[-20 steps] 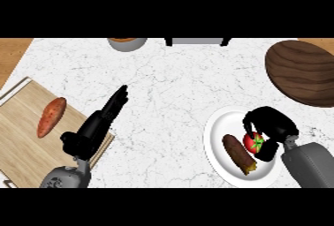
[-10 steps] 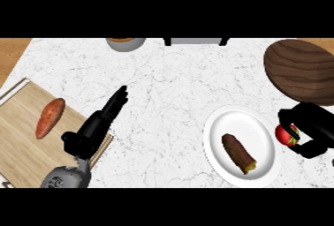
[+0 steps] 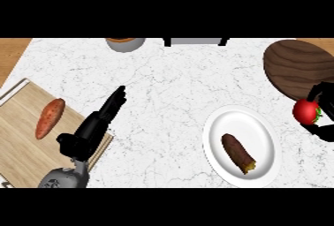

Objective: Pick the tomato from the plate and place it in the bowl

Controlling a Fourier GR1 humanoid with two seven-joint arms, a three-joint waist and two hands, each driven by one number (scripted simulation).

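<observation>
Head view, plate point(image 3: 229, 125): one brown vegetable point(image 3: 236, 153) inside
Right hand point(image 3: 325, 131): fingers curled round tomato point(image 3: 305, 111), beside bowl point(image 3: 294, 64)
Left hand point(image 3: 91, 130): fingers straight, together

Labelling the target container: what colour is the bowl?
Dark brown with a wood grain; the bowl shows best in the head view.

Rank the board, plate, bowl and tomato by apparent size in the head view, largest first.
1. board, even though the edge cuts it off
2. plate
3. bowl, partly out of view, so unsure against the plate
4. tomato, clearly smallest
</observation>
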